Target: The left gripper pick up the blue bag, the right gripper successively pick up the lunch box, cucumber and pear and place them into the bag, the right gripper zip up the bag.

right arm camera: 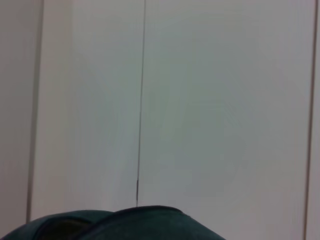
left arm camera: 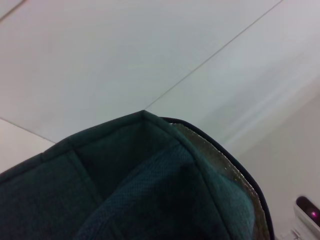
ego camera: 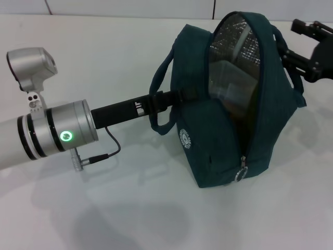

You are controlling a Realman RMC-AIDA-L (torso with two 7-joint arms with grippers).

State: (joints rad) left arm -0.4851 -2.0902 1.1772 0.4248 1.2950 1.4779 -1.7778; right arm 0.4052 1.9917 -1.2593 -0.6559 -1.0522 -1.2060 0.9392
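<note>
The blue bag (ego camera: 223, 135) stands upright on the white table (ego camera: 104, 52), its top open and the silver foil lining showing. The lunch box (ego camera: 229, 78) lies inside it, with an orange patch below it that may be the pear (ego camera: 235, 111). The cucumber is hidden. My left gripper (ego camera: 179, 97) reaches from the left and is shut on the bag's left side near a handle. My right gripper (ego camera: 292, 42) hovers behind the bag's upper right, open and empty, next to the other handle. The zip pull (ego camera: 240, 174) hangs low on the front. The bag's fabric fills the lower part of the left wrist view (left arm camera: 125, 175) and edges the right wrist view (right arm camera: 125, 222).
The left arm's silver cylinder with its green ring light (ego camera: 66, 136) and cable stretches across the left of the table. A pale panelled wall (right arm camera: 200, 100) stands behind.
</note>
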